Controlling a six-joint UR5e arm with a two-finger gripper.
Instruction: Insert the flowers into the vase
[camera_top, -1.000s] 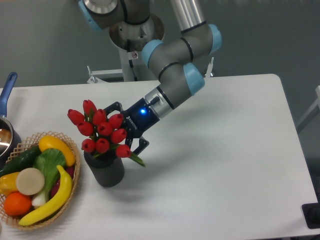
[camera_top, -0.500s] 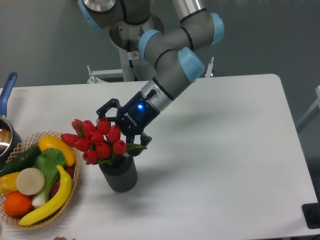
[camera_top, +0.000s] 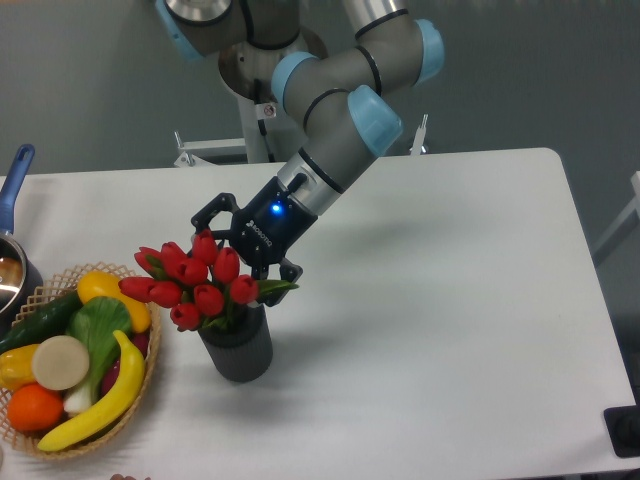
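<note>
The flowers (camera_top: 192, 280), a bunch of red tulip buds with green leaves, stand with their stems in the vase (camera_top: 238, 350) and lean to the left over its rim. The vase is a dark ribbed cylinder standing upright on the white table, just right of the basket. My gripper (camera_top: 243, 252) reaches in from the upper right and sits right behind the buds, just above the vase mouth. Its black fingers (camera_top: 207, 214) straddle the bunch but do not hold it. The fingertips are hidden by the flowers.
A wicker basket (camera_top: 135, 405) of fruit and vegetables stands close to the vase's left side. A metal pot with a blue handle (camera_top: 14, 178) is at the left edge. The arm's base mount (camera_top: 255, 130) is behind the table.
The gripper has shifted up and turned. The bunch has tipped from upright to leaning left, and the vase has slid a little to the right.
</note>
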